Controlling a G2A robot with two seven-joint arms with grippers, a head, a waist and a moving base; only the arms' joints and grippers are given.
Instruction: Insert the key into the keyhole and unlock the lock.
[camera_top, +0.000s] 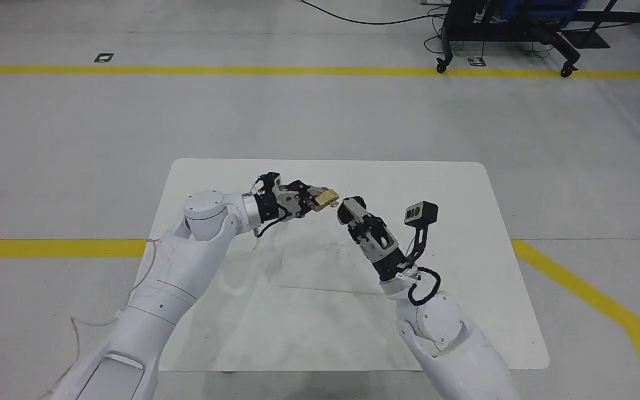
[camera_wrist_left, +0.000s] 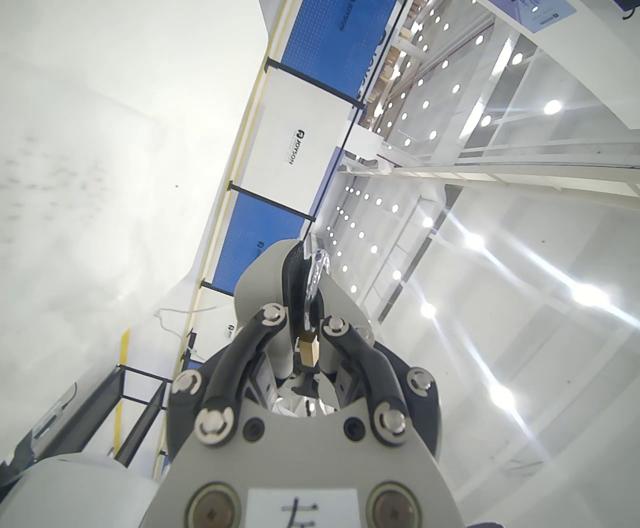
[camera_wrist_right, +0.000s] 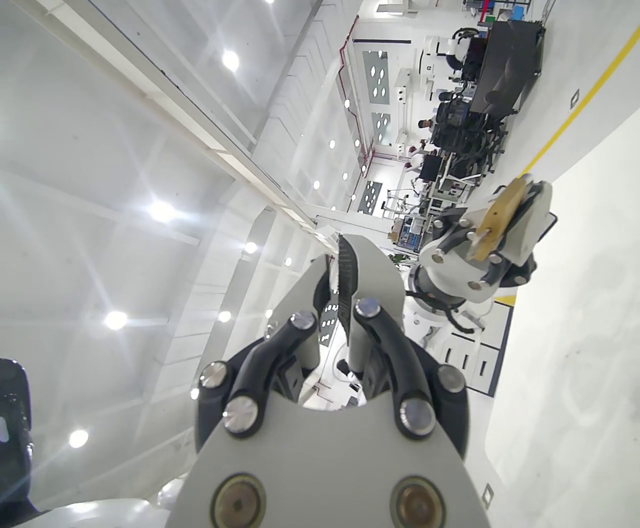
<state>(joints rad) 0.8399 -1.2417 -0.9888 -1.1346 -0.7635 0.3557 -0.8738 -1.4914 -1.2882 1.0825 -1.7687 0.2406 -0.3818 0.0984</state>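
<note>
Above the white table (camera_top: 450, 200), my left gripper (camera_top: 312, 198) is shut on a brass padlock (camera_top: 324, 201). In the left wrist view the lock's brass body (camera_wrist_left: 307, 350) sits deep between the fingers (camera_wrist_left: 260, 280), and a shiny silver part (camera_wrist_left: 318, 264) shows at their tips. My right gripper (camera_top: 347, 209) hovers just right of the lock, a small gap away. In the right wrist view its fingers (camera_wrist_right: 372, 270) are nearly shut, and I cannot make out a key between them. The padlock (camera_wrist_right: 507, 207) in the left gripper (camera_wrist_right: 522, 192) shows farther off.
The table's right half (camera_top: 480, 300) and near side are bare. Yellow floor lines (camera_top: 300, 70) run beyond the table, and a dark wheeled frame (camera_top: 520, 35) stands at the far right.
</note>
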